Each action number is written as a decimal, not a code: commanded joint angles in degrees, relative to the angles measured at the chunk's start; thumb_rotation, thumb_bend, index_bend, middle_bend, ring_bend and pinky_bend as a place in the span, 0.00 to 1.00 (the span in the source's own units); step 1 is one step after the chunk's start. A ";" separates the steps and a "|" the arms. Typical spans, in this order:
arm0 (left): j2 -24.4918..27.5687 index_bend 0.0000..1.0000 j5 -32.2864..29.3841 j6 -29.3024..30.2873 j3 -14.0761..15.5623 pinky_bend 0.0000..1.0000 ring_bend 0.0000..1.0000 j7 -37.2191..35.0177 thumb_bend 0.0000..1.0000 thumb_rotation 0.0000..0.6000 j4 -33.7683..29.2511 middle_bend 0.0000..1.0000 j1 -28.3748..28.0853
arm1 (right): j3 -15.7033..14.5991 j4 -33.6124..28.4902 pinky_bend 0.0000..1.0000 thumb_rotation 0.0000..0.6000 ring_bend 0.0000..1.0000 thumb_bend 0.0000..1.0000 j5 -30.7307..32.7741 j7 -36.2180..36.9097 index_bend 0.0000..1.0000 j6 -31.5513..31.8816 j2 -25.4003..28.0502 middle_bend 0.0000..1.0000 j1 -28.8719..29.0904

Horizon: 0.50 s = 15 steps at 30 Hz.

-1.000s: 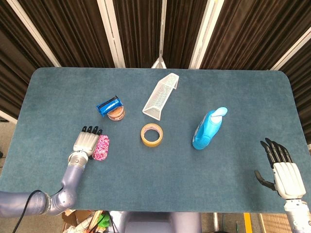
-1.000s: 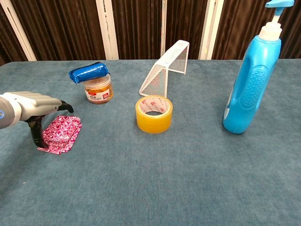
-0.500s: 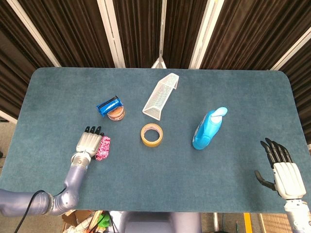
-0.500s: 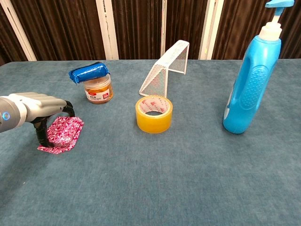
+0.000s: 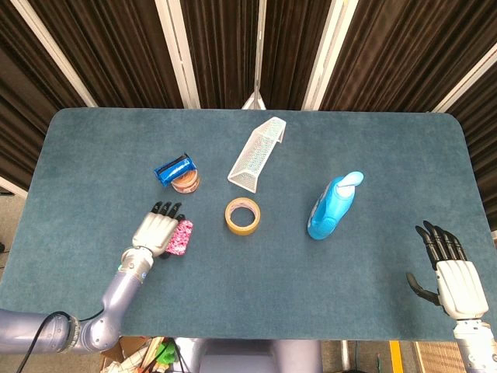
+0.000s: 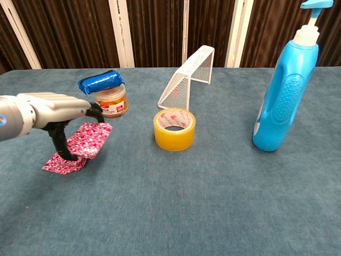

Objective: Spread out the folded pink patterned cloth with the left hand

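Observation:
The pink patterned cloth [image 6: 88, 141] [image 5: 182, 237] lies at the left front of the table, partly lifted. My left hand [image 6: 53, 109] [image 5: 158, 231] pinches its upper layer and holds that layer up and to the right, while the lower layer [image 6: 61, 164] stays flat on the table. My right hand [image 5: 453, 272] rests at the table's front right corner in the head view, fingers apart and holding nothing; the chest view does not show it.
A jar with a blue roll on top [image 6: 109, 95] stands just behind the cloth. A yellow tape roll [image 6: 174, 129], a white wire rack [image 6: 187, 77] and a blue pump bottle [image 6: 285, 88] stand to the right on the teal table [image 6: 202, 202].
My left hand has moved right and risen, pulling the cloth's top layer up and over toward the tape roll. The right hand has not moved.

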 commanded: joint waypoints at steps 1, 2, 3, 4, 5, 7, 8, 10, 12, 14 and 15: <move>-2.62 0.55 -0.43 0.02 0.11 0.00 0.00 0.88 0.47 1.00 0.50 0.00 -1.31 | 0.05 0.03 0.09 1.00 0.00 0.36 0.04 0.14 0.00 0.07 0.05 0.00 -0.02; -3.23 0.55 -0.64 0.00 0.16 0.00 0.00 1.17 0.47 1.00 0.81 0.00 -1.60 | 0.05 0.04 0.09 1.00 0.00 0.36 0.05 0.20 0.00 0.06 0.07 0.00 -0.02; -4.09 0.54 -1.06 0.09 0.18 0.00 0.00 1.60 0.47 1.00 1.33 0.00 -2.00 | 0.05 0.06 0.09 1.00 0.00 0.36 0.06 0.29 0.00 0.04 0.09 0.00 -0.02; -4.94 0.51 -1.51 0.13 0.24 0.00 0.00 2.10 0.46 1.00 1.86 0.00 -2.42 | 0.05 0.07 0.09 1.00 0.00 0.36 0.08 0.36 0.00 0.02 0.12 0.00 -0.01; -5.45 0.49 -1.83 0.19 0.28 0.00 0.00 2.44 0.45 1.00 2.19 0.00 -2.69 | 0.06 0.08 0.09 1.00 0.00 0.36 0.07 0.40 0.00 0.00 0.13 0.00 0.00; -6.71 0.39 -2.83 0.52 0.31 0.00 0.00 3.33 0.39 1.00 3.15 0.00 -3.36 | 0.06 0.10 0.09 1.00 0.00 0.36 0.09 0.53 0.00 -0.05 0.17 0.00 0.03; -7.17 0.34 -3.43 0.67 0.30 0.00 0.00 3.72 0.36 1.00 3.52 0.00 -3.64 | 0.06 0.11 0.09 1.00 0.00 0.36 0.10 0.58 0.00 -0.08 0.18 0.00 0.04; -7.69 0.29 -4.29 0.85 0.22 0.00 0.00 4.10 0.33 1.00 3.91 0.00 -4.00 | 0.07 0.12 0.09 1.00 0.00 0.36 0.08 0.64 0.00 -0.09 0.19 0.00 0.06; -8.00 0.23 -4.71 1.04 0.21 0.00 0.00 4.27 0.30 1.00 4.17 0.00 -4.25 | 0.06 0.13 0.09 1.00 0.00 0.36 0.06 0.68 0.00 -0.10 0.20 0.00 0.06; -8.10 0.12 -5.04 1.30 0.28 0.00 0.00 4.36 0.27 1.00 4.22 0.00 -4.41 | 0.03 0.12 0.09 1.00 0.00 0.36 0.02 0.67 0.00 -0.07 0.18 0.00 0.05; -8.06 0.10 -5.24 1.45 0.32 0.00 0.00 4.40 0.27 1.00 4.17 0.00 -4.45 | 0.02 0.14 0.09 1.00 0.00 0.36 -0.01 0.64 0.00 -0.05 0.18 0.00 0.04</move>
